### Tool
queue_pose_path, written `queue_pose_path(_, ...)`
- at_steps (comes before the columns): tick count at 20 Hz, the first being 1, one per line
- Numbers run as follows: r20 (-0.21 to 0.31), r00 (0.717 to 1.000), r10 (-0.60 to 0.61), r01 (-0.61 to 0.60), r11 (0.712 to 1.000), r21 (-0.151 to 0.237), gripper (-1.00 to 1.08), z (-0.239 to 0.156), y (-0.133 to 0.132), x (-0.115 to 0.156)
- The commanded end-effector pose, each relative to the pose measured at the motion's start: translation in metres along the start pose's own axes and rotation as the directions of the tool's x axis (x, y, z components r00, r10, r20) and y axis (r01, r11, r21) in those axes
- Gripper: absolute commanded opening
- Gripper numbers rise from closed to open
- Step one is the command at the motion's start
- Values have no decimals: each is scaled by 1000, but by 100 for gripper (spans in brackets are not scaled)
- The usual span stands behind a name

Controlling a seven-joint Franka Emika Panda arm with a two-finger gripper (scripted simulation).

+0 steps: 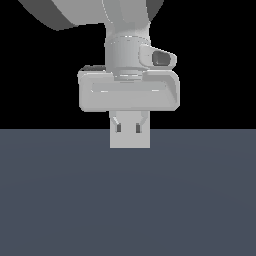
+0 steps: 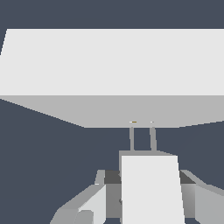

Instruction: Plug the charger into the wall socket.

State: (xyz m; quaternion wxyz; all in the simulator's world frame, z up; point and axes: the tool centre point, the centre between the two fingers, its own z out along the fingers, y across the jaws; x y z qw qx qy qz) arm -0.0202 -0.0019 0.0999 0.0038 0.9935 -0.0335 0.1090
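My gripper is shut on the charger, a small white block held between the fingers. Two thin prongs stick out of the charger's front, and their tips meet the grey face of the wall socket. Two tiny marks, the left dark-orange and the right white, show there at the tips. I cannot tell how deep the prongs sit. In the exterior view the wall socket is a light square panel just below the hand. The charger blends into it between the two fingers.
A flat dark blue-grey floor spreads under everything. The arm's white wrist and hand body hang over the socket and hide what lies behind them.
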Motion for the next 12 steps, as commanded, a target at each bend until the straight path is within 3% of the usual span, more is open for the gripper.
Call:
queue_pose_path(1,0,1000,0,0,1000,0,-100,2,0,9)
queue_pose_path(12,0,1000,1,-1,1000,0,-100,4,0,20)
